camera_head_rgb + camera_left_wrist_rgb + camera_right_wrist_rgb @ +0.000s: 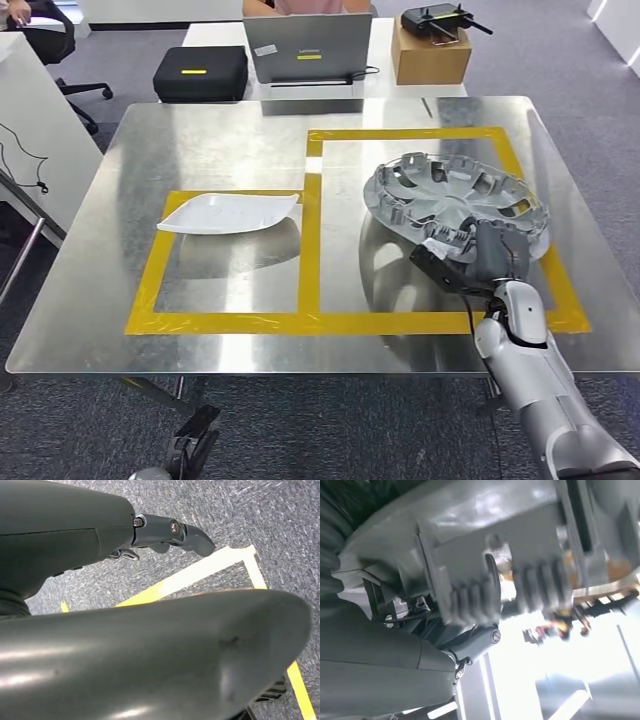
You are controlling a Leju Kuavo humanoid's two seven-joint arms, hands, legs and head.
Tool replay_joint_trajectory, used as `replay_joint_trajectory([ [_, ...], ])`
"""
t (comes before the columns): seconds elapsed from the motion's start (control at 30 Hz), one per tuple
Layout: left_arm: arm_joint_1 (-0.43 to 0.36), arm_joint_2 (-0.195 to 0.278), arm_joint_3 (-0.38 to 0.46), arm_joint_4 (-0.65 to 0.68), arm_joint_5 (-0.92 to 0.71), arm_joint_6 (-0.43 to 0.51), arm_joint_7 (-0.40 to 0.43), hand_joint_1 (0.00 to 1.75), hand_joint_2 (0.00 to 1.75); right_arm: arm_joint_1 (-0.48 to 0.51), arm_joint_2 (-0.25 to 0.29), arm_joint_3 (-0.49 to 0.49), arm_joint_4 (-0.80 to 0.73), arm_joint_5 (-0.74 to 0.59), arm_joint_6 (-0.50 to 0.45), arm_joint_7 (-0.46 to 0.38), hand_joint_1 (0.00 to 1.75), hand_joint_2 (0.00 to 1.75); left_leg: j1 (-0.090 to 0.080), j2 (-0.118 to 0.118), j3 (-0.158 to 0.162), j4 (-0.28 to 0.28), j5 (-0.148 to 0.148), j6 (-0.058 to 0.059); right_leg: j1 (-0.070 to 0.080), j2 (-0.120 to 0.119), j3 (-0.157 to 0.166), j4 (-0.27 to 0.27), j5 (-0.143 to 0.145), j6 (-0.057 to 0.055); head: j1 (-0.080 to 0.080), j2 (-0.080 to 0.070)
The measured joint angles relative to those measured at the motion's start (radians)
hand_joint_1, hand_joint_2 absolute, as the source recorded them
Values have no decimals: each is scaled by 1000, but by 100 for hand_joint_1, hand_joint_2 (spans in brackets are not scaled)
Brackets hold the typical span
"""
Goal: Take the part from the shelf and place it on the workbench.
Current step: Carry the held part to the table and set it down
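Note:
A grey wheel cover [453, 190], inner side up, lies in the right yellow-taped box on the metal workbench [226, 140]. Its near rim looks slightly raised. My right hand [487, 255] grips that near rim from the front; in the right wrist view the cover's ribbed plastic [501, 555] presses against my right hand [395, 665]. A white curved part [226, 213] rests in the left taped box. Below the bench's front edge my left hand [192, 440] hangs, its fingers [181, 532] stretched out above the carpet and holding nothing.
Behind the bench a second table carries a laptop [308, 48], a black case [200, 72] and a cardboard box [430, 52] with a controller on top. A person [302, 5] sits behind the laptop. An office chair [53, 40] stands far left. Yellow floor tape [196, 570] marks the carpet.

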Motion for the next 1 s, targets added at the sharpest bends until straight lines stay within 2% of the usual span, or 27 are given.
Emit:
replay_joint_trajectory([
  [0.07, 1, 1, 0, 0, 0, 0, 1, 0, 0, -8, 4, -1, 18, -13, 13, 0, 23, 175, 0, 0, 0, 0, 0, 0, 0, 0, 0, 0, 0, 0, 0, 0],
  [0.1, 1, 1, 1, 0, 0, 0, 1, 0, 0, -11, 6, -1, 25, -23, 23, 1, 0, 175, 0, 0, 0, 0, 0, 0, 0, 0, 0, 0, 0, 0, 0, 0],
  [0.13, 1, 2, 1, 0, 0, 0, 1, 0, 0, -15, 8, -2, 32, -37, 36, 3, 0, 175, 0, 0, 0, 0, 0, 0, 0, 0, 0, 0, 0, 0, 0, 0],
  [0.27, 2, 3, 6, 0, 0, 1, 2, 0, 0, -26, 19, -18, 46, -144, 109, 13, 0, 0, 0, 0, 0, 0, 0, 0, 0, 1, 0, 0, 0, 0, 0, 0],
  [0.37, 3, 4, 10, 0, -1, 2, 2, 0, 0, -28, 31, -26, 46, -206, 148, 12, 0, 0, 0, 0, 0, 0, 0, 0, 0, 1, 0, 0, 1, 0, 0, 0],
  [0.6, 6, 4, 20, 0, -3, 2, 2, 0, 0, -30, 48, -29, 44, -234, 167, 10, 0, 0, 0, 0, 0, 1, 0, 0, 0, 0, 0, 0, 1, 0, 0, 0],
  [0.77, 8, 4, 31, 0, -3, 8, 0, 0, 0, -26, 63, -38, -10, -342, 232, -4, 0, 0, 0, 0, -1, 1, 0, 0, 0, 1, 0, 0, 1, 1, 0, 0],
  [0.9, 11, 4, 40, 0, -5, 7, -5, 0, 0, -21, 65, -5, -117, -328, 241, 71, 0, 0, 0, 0, -1, 1, 0, 0, 0, 1, -1, 0, 1, 1, 0, 0],
  [1.0, 13, 4, 50, 0, -14, 1, -11, 0, 0, -26, 52, 51, -206, -220, 212, 139, 0, 0, 0, 1, -1, 1, 0, 0, 0, 1, -1, 0, 1, 1, 0, 0],
])
